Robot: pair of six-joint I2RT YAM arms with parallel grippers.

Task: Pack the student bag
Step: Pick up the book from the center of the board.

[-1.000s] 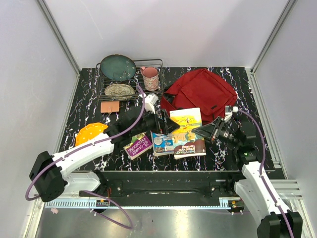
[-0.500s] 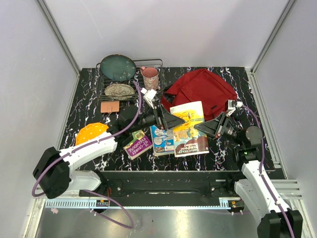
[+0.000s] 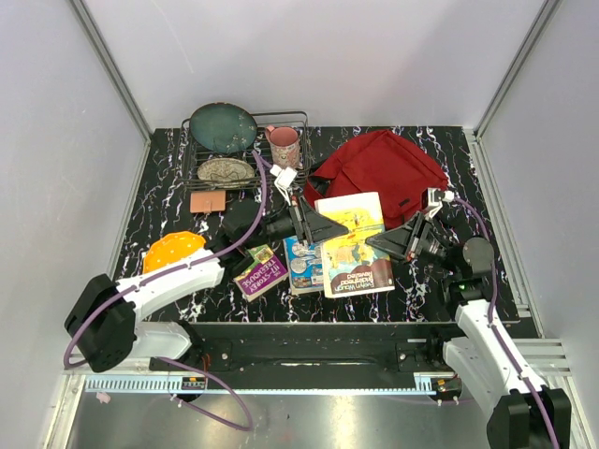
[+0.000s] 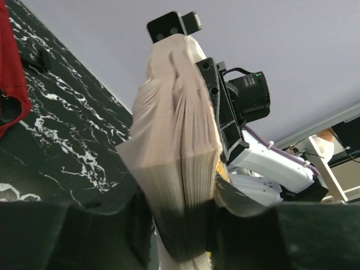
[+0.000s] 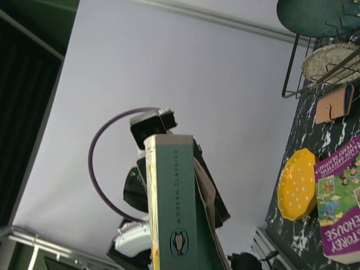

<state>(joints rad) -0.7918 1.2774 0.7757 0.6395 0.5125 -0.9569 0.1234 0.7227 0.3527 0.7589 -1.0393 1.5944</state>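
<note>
You have the yellow book (image 3: 351, 245) pinched between your left gripper (image 3: 318, 227) on its pages and your right gripper (image 3: 382, 243) on its spine, so next, I think, let go with your right gripper, leaving the book in your left.

Robot lab enclosure; plain white panel walls (image 3: 328, 56), aluminium framing (image 3: 112, 75), black marbled tabletop (image 3: 164, 210)

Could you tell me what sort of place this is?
Probably a robot lab test cell: plain white panel walls enclose a black marbled table, with staged props like a dish rack and dark-red backpack.
</note>
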